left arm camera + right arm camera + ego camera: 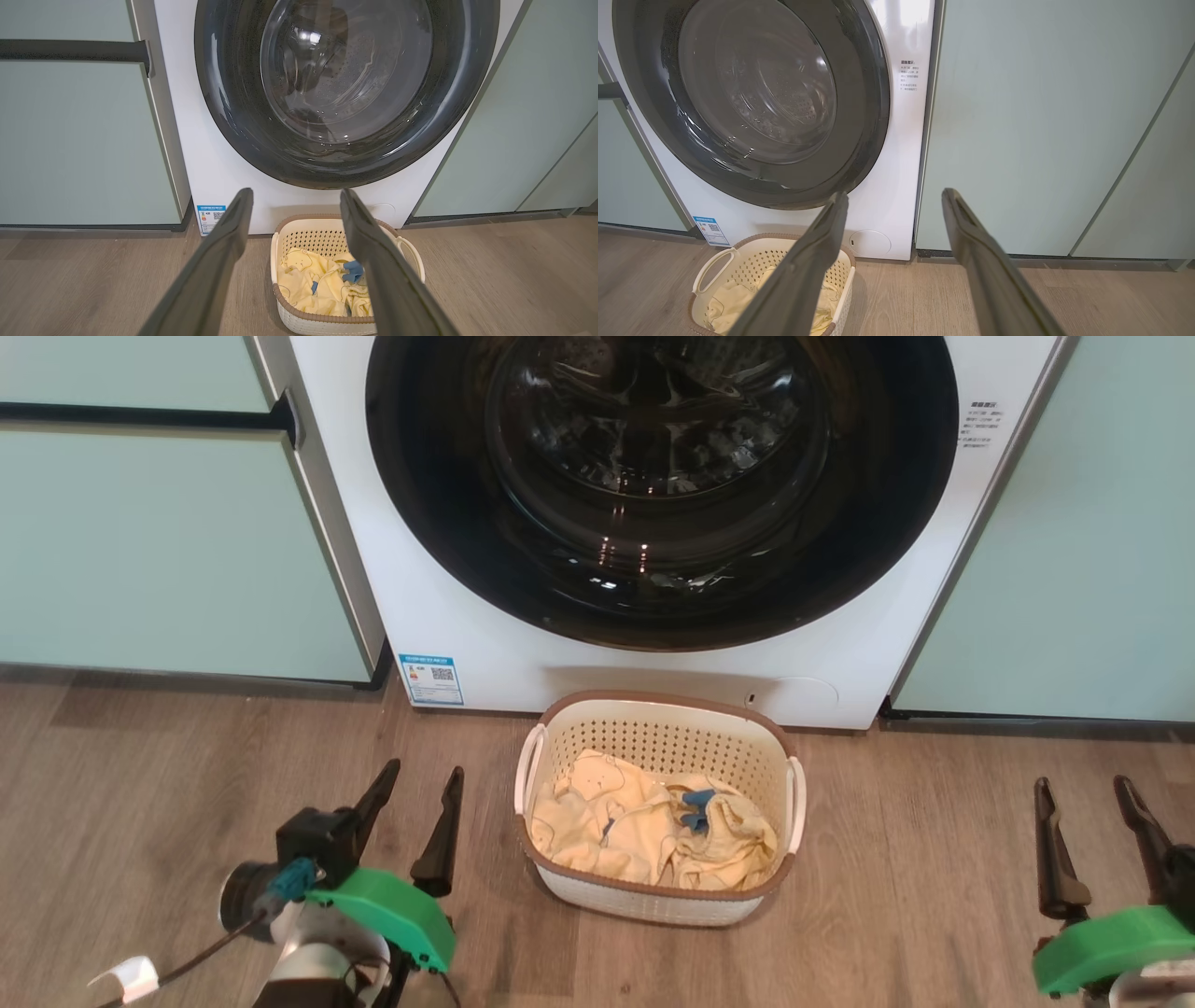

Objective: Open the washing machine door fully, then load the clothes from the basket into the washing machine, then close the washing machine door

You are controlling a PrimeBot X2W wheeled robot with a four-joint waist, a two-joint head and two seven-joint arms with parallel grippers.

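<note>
The washing machine door (661, 485) appears shut, at 12 o'clock from the basket (653, 702), which stands on the floor (187, 756) just before the washing machine (485, 663). The door is judged rigid, glossy and slippery, with a latch to overcome. No handle shows, so its outer rim looks the likeliest hold. The clothes (616, 821) lie heaped inside the basket. They look soft, light and limp, best pinched at a raised fold.

There is one door and one basket. The heap seems to hold two garments, though the count is uncertain. The left jaws, at 8 o'clock from the basket, and the right jaws, at 4 o'clock, both stand wide and empty.
</note>
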